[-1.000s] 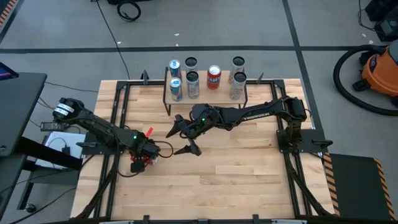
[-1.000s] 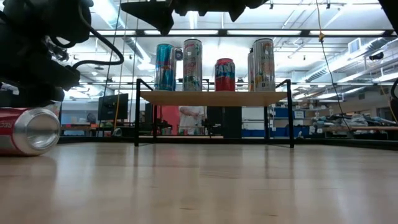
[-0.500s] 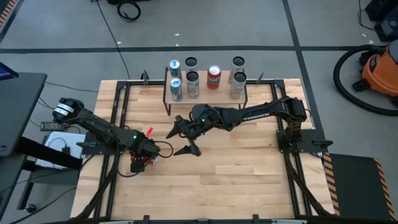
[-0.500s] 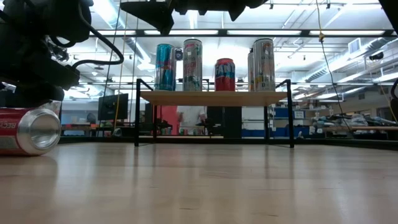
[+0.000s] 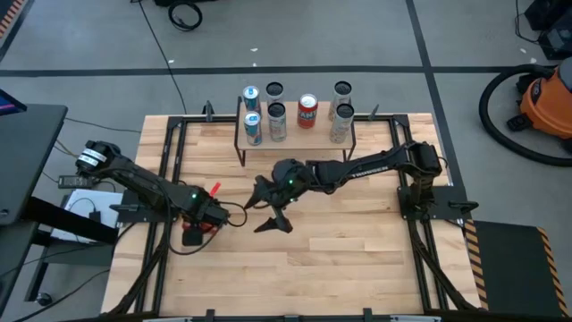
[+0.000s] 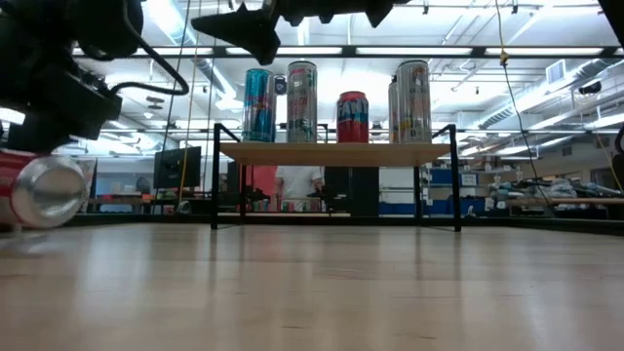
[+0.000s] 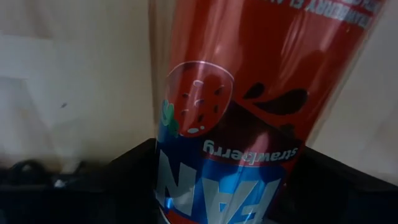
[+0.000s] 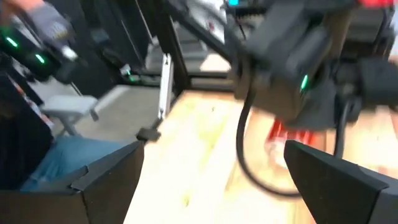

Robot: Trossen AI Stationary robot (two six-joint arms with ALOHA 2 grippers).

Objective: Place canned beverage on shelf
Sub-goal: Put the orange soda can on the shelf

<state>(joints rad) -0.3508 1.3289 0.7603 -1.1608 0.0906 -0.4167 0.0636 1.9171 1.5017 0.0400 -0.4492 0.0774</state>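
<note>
Strawberry soda can point(image 7: 249, 106), red with a blue band and white lettering, sits clamped in the left gripper point(image 5: 198, 231) near the left edge of the wooden table point(image 5: 340, 259). In the low view the can point(image 6: 39, 190) shows its silver end toward the camera and looks raised a little off the tabletop, lying on its side under the dark gripper body. Shelf point(image 5: 295, 136), a light-wood board on thin black legs, stands at the far edge of the table, well apart from the held can, and carries seven upright cans: a blue-and-white can point(image 5: 253, 130), a second blue can point(image 5: 251, 97), two tall pale cans point(image 5: 277, 121) at centre-left, a red can point(image 5: 307, 111), and two more pale cans point(image 5: 340, 123) at the right. Right gripper point(image 5: 270, 204) hangs over the middle of the table, just in front of the shelf, its two fingers spread wide and holding nothing. Beyond the table, an orange shop vacuum point(image 5: 545, 103) stands on the grey floor at the right.
</note>
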